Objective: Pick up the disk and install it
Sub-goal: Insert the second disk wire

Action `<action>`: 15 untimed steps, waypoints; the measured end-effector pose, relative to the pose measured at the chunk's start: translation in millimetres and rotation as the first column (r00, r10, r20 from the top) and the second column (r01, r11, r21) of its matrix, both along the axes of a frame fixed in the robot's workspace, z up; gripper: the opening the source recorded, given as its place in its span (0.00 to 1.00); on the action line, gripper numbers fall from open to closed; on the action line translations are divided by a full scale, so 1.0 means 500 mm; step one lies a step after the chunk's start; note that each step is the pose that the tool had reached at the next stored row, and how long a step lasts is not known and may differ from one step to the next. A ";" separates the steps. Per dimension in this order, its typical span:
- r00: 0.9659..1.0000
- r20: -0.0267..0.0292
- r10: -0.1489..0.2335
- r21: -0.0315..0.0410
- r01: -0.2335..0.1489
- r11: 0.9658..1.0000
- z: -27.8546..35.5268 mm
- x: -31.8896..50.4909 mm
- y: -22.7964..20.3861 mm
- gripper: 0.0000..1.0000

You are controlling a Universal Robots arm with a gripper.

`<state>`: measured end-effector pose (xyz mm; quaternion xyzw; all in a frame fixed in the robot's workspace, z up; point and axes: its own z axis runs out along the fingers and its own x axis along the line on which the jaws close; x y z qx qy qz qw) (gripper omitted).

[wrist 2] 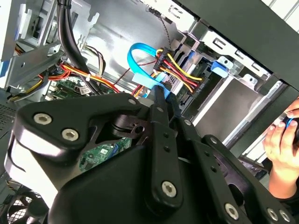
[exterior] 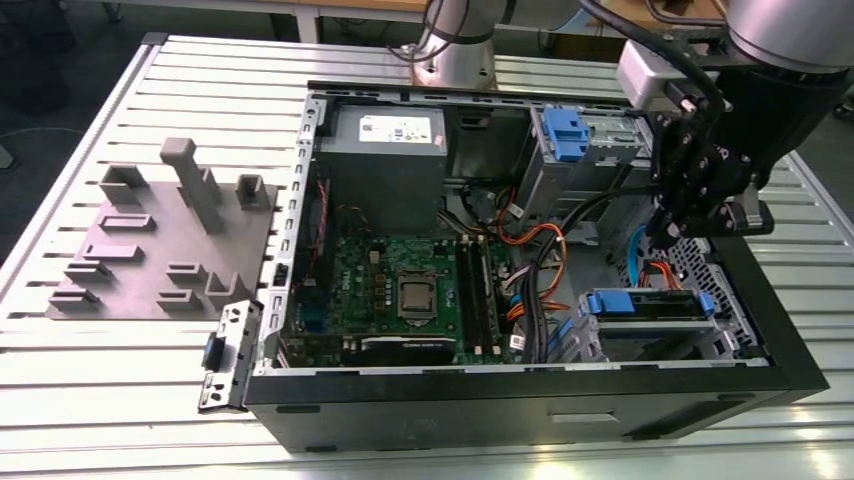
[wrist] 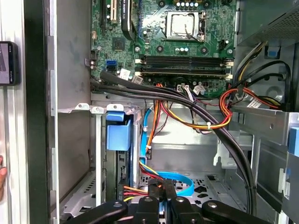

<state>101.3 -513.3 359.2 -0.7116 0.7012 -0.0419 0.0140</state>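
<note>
1. The gripper hangs inside the open computer case. In both wrist views its two fingers are nearly closed, with what looks like a flat blue cable between them, so it is most likely holding the cable.
2. Just past the fingertips, the flat blue cable loops beside a bundle of red, yellow and black wires. The wires are close enough to snag.
3. Below the gripper and a little towards the case's front corner lies the disk. It sits in a metal bay and its blue bracket faces up. The gripper does not touch it.
4. My judgement is that the disk is stiff, dense for its size and sensitive to knocks. Its bare metal faces look smooth and likely slippery. The blue bracket along the edges looks like the safer place to take hold, clamped across the narrow width and clear of the cables.
5. Farther off in the case is the green circuit board with its processor socket.
6. Beyond that is the grey power supply box.
7. Outside the case, on the slatted bench, a grey block plate stands well away from the gripper.
8. A person's hand is just outside the case wall.
</note>
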 end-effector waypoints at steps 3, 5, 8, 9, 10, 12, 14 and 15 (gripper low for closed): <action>1.000 0.000 0.000 0.000 0.000 1.000 -0.001 -0.001 -0.0025 0.16; 1.000 0.001 0.000 0.000 0.000 1.000 -0.002 -0.004 -0.0071 0.16; 1.000 0.004 0.000 0.000 0.000 1.000 -0.003 -0.011 -0.0150 0.16; 1.000 0.005 0.000 0.000 0.000 1.000 -0.004 -0.013 -0.0188 0.16; 1.000 0.005 0.000 0.000 0.000 1.000 -0.005 -0.014 -0.0229 0.16; 1.000 0.006 0.001 0.000 -0.001 1.000 -0.006 -0.017 -0.0319 0.16; 1.000 0.007 0.001 0.000 -0.001 1.000 -0.008 -0.018 -0.0363 0.16; 1.000 0.007 0.001 0.000 -0.001 1.000 -0.008 -0.018 -0.0364 0.16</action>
